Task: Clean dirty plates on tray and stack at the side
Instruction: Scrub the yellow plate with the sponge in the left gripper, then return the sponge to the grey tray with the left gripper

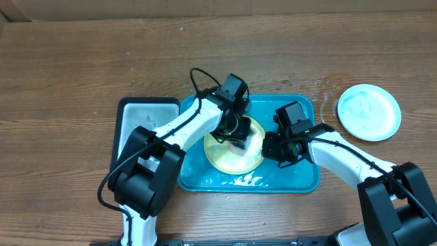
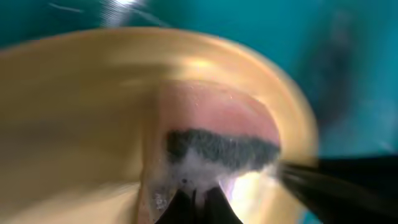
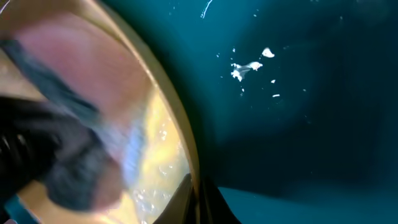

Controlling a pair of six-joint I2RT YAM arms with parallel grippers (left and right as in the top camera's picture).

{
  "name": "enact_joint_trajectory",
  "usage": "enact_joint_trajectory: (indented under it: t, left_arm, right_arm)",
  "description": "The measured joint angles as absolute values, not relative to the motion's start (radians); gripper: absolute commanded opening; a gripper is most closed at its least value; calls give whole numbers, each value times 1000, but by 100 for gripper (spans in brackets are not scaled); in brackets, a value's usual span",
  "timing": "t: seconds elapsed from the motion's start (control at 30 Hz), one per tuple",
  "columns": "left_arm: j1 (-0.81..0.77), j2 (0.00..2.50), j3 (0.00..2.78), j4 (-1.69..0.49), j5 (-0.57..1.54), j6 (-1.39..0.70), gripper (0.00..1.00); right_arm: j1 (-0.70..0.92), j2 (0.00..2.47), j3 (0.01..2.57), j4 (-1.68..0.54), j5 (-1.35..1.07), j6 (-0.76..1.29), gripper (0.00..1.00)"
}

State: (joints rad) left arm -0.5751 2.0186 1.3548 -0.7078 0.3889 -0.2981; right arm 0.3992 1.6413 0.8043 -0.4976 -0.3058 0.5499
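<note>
A yellow-green rimmed plate (image 1: 235, 154) is held tilted over the teal tray (image 1: 300, 181). My right gripper (image 1: 271, 146) is shut on its right rim; in the right wrist view the fingers (image 3: 198, 200) pinch the plate's edge (image 3: 163, 146). My left gripper (image 1: 232, 130) is shut on a pink sponge with a dark grey strip (image 2: 214, 124) and presses it, foamy, against the plate's face (image 2: 74, 112). The sponge also shows in the right wrist view (image 3: 68, 68). A light blue rimmed plate (image 1: 369, 111) lies on the table at the right. A third plate is not in view.
A smaller black-rimmed grey tray (image 1: 147, 116) sits against the teal tray's left side. White suds (image 1: 246, 180) lie on the teal tray's front part, with flecks on its floor (image 3: 249, 67). Wet spots mark the table near the blue plate.
</note>
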Motion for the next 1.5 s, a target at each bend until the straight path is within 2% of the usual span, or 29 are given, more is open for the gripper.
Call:
enact_joint_trajectory:
  t: [0.17, 0.3, 0.6, 1.03, 1.27, 1.5]
  left_arm:
    - [-583, 2024, 1349, -726, 533, -288, 4]
    - [-583, 2025, 1349, -816, 522, -286, 4]
    - [-585, 2023, 1359, -1062, 183, -344, 4]
    - [-603, 2033, 1491, -1070, -190, -530, 4]
    - [-601, 2033, 1689, -1116, -131, -508, 4]
    - [-559, 2033, 1814, -1327, -11, -438, 4]
  right_arm:
    - [400, 1641, 804, -503, -307, 549, 4]
    - [401, 1641, 804, -503, -310, 546, 4]
    - [402, 1641, 804, -502, -313, 545, 4]
    - [407, 1641, 804, -495, -316, 551, 4]
    - [399, 1641, 807, -491, -315, 557, 4]
    - [402, 1641, 809, -508, -314, 540, 4]
